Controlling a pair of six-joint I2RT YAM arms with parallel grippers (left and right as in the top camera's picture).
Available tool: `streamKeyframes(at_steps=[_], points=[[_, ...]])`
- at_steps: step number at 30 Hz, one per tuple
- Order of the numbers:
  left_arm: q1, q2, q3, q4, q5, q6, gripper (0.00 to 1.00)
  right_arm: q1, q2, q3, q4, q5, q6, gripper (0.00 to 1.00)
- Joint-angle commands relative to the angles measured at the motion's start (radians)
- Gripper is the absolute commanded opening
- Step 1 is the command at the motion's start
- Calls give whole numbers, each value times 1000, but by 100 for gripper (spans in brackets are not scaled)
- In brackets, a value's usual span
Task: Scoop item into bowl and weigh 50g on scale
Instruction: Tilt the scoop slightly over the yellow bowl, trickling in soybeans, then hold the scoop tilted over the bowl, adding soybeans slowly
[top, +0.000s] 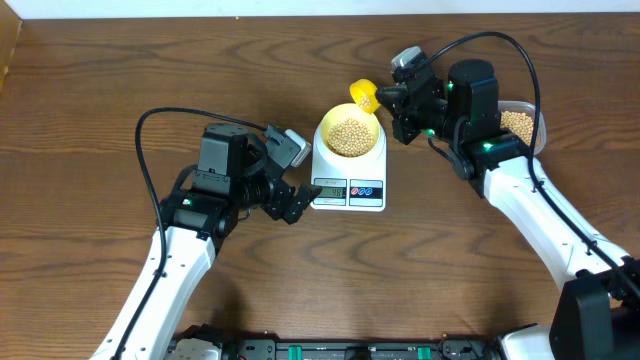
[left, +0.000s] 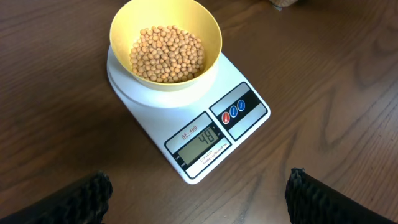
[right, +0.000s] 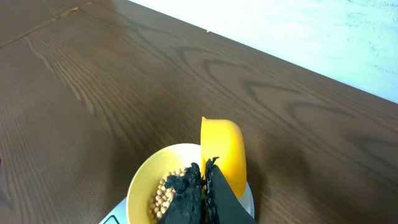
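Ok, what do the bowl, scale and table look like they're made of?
Bowl: probably plastic, matte pale yellow, thin moulded rim. Scale: white moulded plastic, smooth with slight sheen, rounded corners. Table: dark brown wood or wood-look laminate; grain lines show, but which one I cannot tell.

The left arm (top: 165, 270) reaches in from the near edge with its elbow bent and its wrist turned toward the middle. The left pincer (top: 298, 180) is held well above the table with jaws spread wide, fingertips (left: 81, 196) far apart. The right arm (top: 530, 205) stretches in from the near right corner. The right pincer (top: 388, 100) is pressed tight, apparently on the handle of a yellow scoop (right: 222, 149).
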Motion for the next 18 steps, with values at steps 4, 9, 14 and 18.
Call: streamKeyframes(at_steps=[4,9,14,18], points=[[3,-9,-2,-2,-6,2,91,6,8,5,-4,-6,-14,1],[3,-9,-2,-2,-6,2,91,8,8,5,-4,3,-15,1],[3,-9,-2,-2,-6,2,91,3,9,5,-3,5,-14,1],[3,-9,-2,-2,-6,2,91,5,9,5,-7,-25,-15,1]])
